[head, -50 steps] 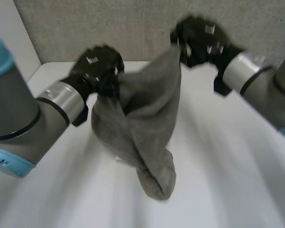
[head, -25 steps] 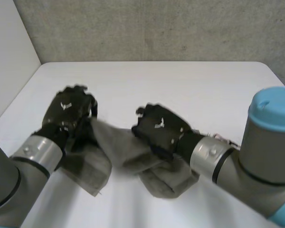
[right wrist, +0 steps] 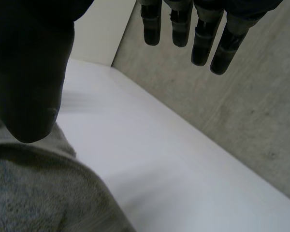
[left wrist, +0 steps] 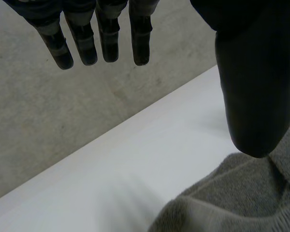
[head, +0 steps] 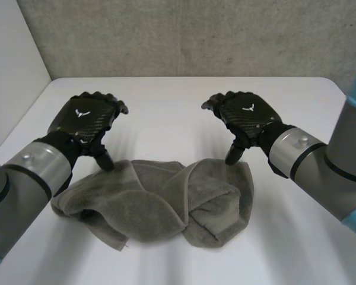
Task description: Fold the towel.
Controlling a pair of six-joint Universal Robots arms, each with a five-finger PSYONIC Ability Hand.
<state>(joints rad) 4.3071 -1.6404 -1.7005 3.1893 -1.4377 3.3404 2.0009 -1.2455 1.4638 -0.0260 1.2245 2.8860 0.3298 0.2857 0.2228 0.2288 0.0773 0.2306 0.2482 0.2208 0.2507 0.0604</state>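
The grey towel [head: 160, 202] lies crumpled and twisted in a heap on the white table [head: 178, 101], toward the near side. My left hand [head: 86, 122] hovers just above the towel's far left edge, open, thumb pointing down at the cloth. My right hand [head: 243, 119] hovers above the far right edge, open too, thumb just over the towel. In the left wrist view the fingers [left wrist: 104, 36] are straight, the thumb [left wrist: 253, 92] is spread wide, and the towel [left wrist: 241, 198] lies below. In the right wrist view straight fingers [right wrist: 183, 26] and thumb [right wrist: 31, 77] stand apart above the towel [right wrist: 34, 188].
A grey concrete wall [head: 184, 35] stands behind the table's far edge. A pale wall panel [head: 12, 65] rises at the left. Bare table stretches beyond the towel to the far edge and to both sides.
Both hands held the towel up a second ago, swung it down onto the table, then let go and opened. The towel now rests in a crumpled heap.
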